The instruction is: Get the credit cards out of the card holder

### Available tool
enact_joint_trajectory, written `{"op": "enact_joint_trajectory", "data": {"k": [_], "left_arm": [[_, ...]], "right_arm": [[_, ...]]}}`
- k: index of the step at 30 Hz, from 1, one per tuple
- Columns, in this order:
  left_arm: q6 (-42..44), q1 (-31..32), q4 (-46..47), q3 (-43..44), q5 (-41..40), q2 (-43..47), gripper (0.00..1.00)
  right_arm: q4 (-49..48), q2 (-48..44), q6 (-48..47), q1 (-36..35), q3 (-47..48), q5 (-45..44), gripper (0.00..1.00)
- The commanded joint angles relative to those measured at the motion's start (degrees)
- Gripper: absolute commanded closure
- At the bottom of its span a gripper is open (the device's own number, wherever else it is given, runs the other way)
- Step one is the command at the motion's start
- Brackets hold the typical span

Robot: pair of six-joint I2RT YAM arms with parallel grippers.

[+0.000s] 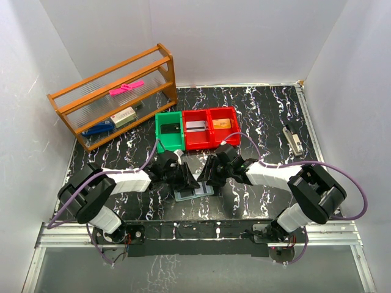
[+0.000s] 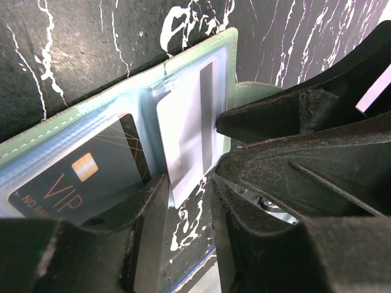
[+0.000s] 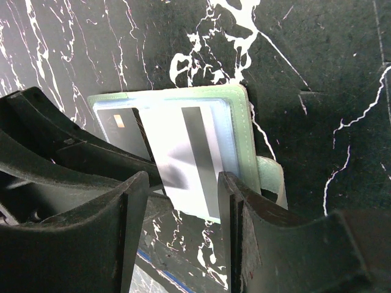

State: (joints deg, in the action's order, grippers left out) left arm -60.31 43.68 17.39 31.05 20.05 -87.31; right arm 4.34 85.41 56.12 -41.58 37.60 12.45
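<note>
The card holder (image 1: 194, 193) lies open on the black marble table between my two grippers. Its green edging (image 2: 183, 58) frames clear pockets. A dark VIP credit card (image 2: 79, 177) sits in the left pocket. A white credit card with a grey stripe (image 2: 183, 134) sticks partway out of the right pocket toward the near edge. My left gripper (image 2: 186, 177) is open, its fingers either side of that card's free end. My right gripper (image 3: 183, 180) is open too and straddles the white card (image 3: 177, 140), its right finger (image 3: 244, 201) at the holder's edge (image 3: 241, 134).
Behind the holder stand a green bin (image 1: 169, 131) and red bins (image 1: 211, 127) with items inside. A wooden rack (image 1: 116, 97) is at the back left. A small grey tool (image 1: 294, 139) lies at the right. The table's near edge is just below the holder.
</note>
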Motion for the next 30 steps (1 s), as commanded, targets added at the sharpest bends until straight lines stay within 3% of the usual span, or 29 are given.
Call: {"op": "enact_joint_trajectory", "data": {"k": [1,9,19,30], "left_arm": [[-0.4,0.1,1.0,-0.9,-0.8,0.4,0.72],[0.6,0.0,-2.0,-0.8,-2.0,3.7,1.0],[2.4,0.1,-9.1,-1.5,-4.8,8.6,1.0],[2.6,0.1,-9.1,-1.7,-4.5,8.6,1.0]], "right_arm": [[-0.3,1.5,0.3,-0.1,-1.4,-0.8,0.52],[0.1,1.5,0.6,-0.1,-1.4,-1.5,0.52],[0.4,1.9,0.3,0.0,-1.0,-1.9,0.52],[0.3,-2.2,-4.1,0.0,2.9,-0.2,0.5]]}}
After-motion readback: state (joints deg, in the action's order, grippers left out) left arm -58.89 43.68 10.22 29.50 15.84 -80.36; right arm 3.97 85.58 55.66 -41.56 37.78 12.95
